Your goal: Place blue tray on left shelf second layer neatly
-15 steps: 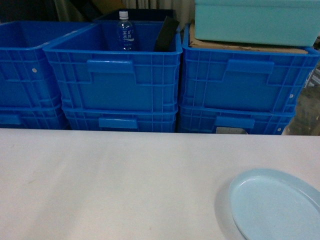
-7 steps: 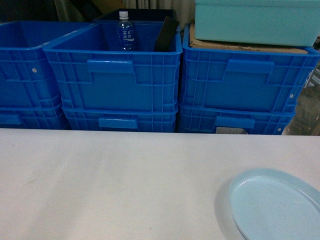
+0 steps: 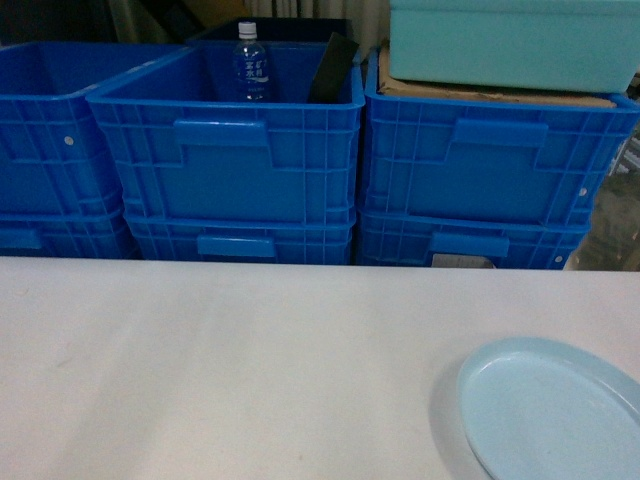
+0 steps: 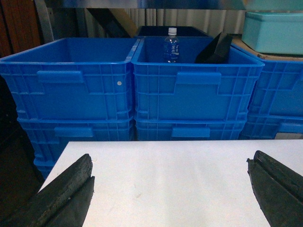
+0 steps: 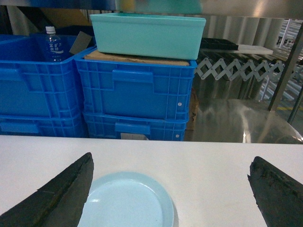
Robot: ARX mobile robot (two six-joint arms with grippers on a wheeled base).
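The pale blue tray (image 3: 555,415) lies flat on the white table (image 3: 200,370) at the near right, cut off by the frame's corner. In the right wrist view the tray (image 5: 125,203) sits low and left between the fingers. My right gripper (image 5: 173,158) hangs open above it, touching nothing. My left gripper (image 4: 171,158) is open over bare tabletop with nothing between its fingers. Neither gripper shows in the head view. A shiny steel crossbar (image 4: 142,4) of the rack runs above the crates; which layer it belongs to I cannot tell.
Stacked bright blue crates (image 3: 230,150) stand in a row behind the table, one holding a water bottle (image 3: 250,65). A teal tub (image 3: 510,40) rests on cardboard on the right stack. The table's left edge (image 4: 57,161) drops to dark floor. A folding metal gate (image 5: 236,68) stands at the right.
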